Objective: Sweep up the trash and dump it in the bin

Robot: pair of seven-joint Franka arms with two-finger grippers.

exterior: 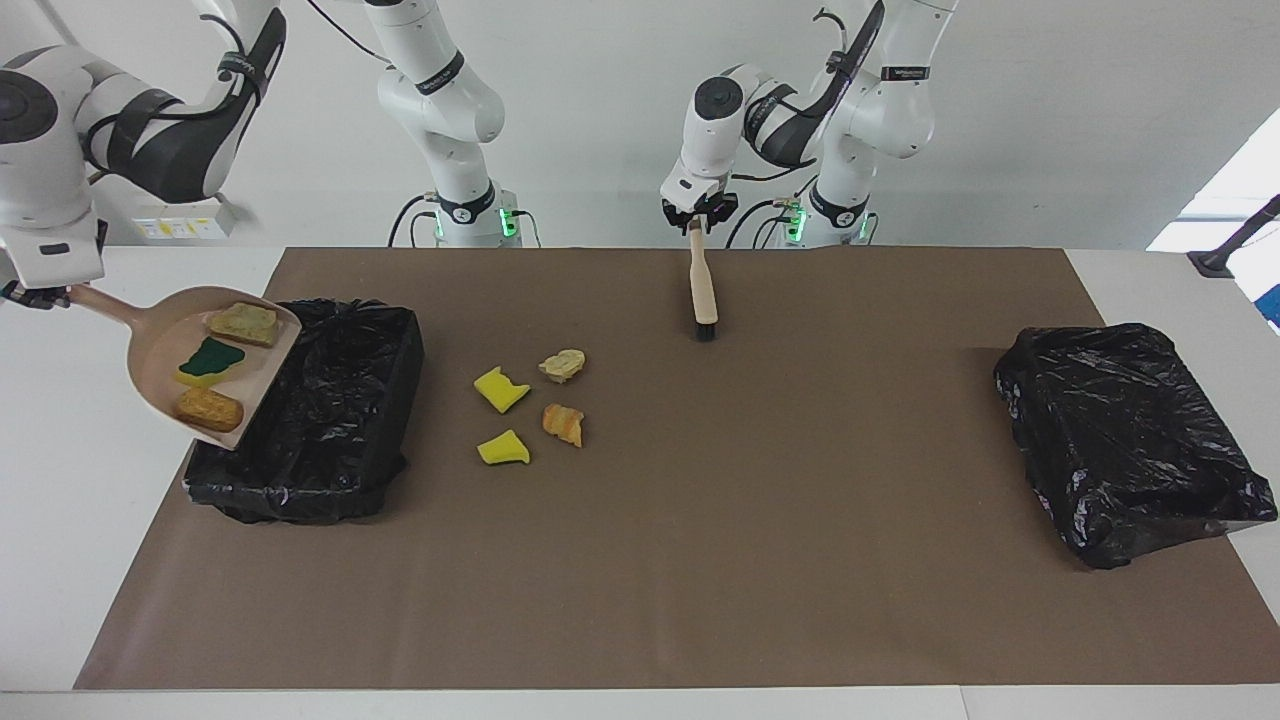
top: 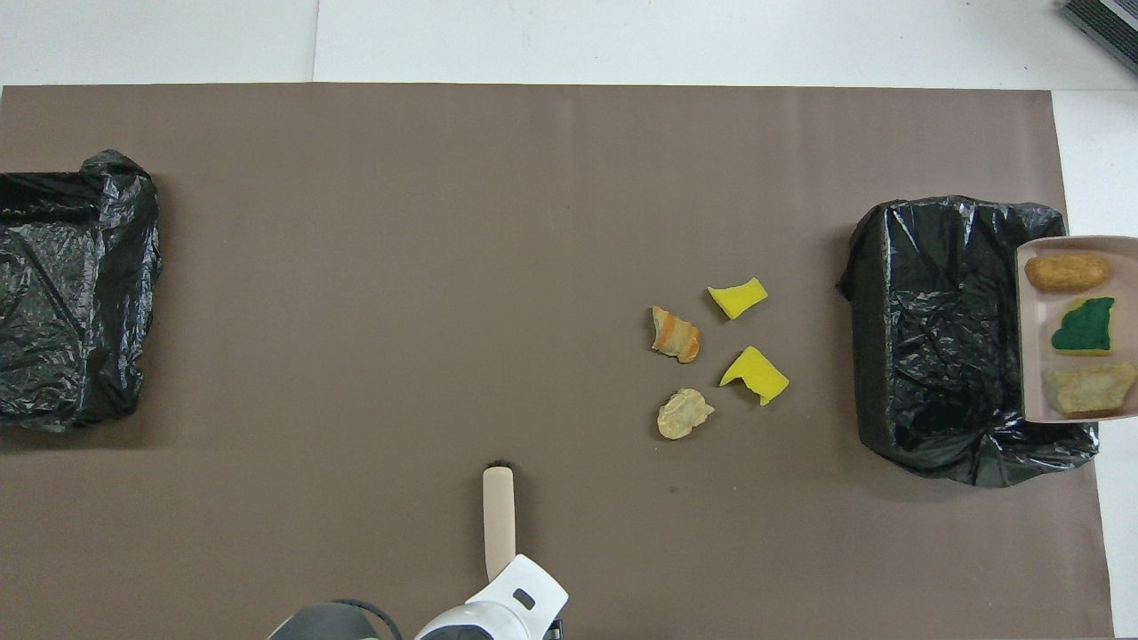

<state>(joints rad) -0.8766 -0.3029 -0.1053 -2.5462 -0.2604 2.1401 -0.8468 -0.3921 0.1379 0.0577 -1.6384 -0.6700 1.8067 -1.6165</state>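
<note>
Four pieces of trash lie on the brown mat: two yellow sponge chunks (exterior: 500, 388) (exterior: 503, 449) and two bread-like lumps (exterior: 562, 365) (exterior: 564, 424). My right gripper (exterior: 35, 293) is shut on the handle of the beige dustpan (exterior: 160, 350). It holds the pan tilted over the edge of the black-lined bin (exterior: 390, 340). The pan carries three pieces: a tan slice (exterior: 243, 322), a green-topped sponge (exterior: 210, 360) and a bread lump (exterior: 210, 408). My left gripper (exterior: 697, 215) is letting go of the beige brush (exterior: 703, 290), bristles down by the mat.
A second black-lined bin (exterior: 1130, 440) stands at the left arm's end of the table. The brown mat (exterior: 750, 550) covers most of the white table. In the overhead view the loose pieces (top: 738, 298) lie between the brush (top: 498, 511) and the bin (top: 889, 267).
</note>
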